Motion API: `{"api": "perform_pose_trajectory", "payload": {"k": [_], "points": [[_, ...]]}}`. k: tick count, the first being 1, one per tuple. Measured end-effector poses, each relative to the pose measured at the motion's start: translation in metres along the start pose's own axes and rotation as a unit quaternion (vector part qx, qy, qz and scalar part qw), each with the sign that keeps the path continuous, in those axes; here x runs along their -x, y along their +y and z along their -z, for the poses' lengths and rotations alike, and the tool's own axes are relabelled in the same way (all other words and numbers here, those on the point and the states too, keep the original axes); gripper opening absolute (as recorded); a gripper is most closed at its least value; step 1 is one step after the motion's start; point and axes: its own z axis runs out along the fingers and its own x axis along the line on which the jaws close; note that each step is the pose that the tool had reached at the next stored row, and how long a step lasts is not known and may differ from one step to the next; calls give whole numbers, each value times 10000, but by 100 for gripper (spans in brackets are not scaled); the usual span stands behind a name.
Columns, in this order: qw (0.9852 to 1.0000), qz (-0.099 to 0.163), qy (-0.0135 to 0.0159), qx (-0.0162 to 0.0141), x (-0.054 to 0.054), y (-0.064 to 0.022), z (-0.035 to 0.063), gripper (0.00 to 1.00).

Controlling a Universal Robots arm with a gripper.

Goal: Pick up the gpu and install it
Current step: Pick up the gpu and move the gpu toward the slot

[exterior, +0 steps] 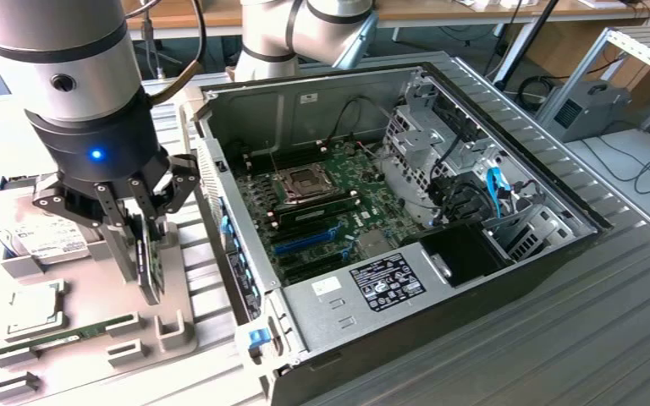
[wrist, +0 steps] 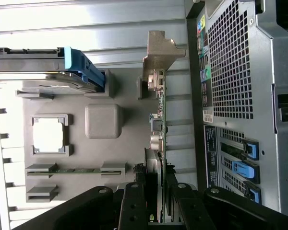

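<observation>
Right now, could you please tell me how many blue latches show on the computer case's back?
3 blue latches, in a row along the case's slot strip: one farthest from the tool, one in the middle, one nearest it. More may be hidden behind the tool.

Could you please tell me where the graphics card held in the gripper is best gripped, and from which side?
Grip the graphics card across its two flat faces along the top edge, near mid-length, coming straight down from above. It hangs in the gripper, clear of the grey holder, so its lower part is exposed too. The bent metal bracket at one end likely gives a poorer hold.
</observation>
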Motion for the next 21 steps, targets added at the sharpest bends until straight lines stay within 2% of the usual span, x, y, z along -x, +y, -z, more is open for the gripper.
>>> {"api": "perform_pose_trajectory", "payload": {"k": [21], "points": [[10000, 1, -3, -35, 2, 3, 84, 26]]}}
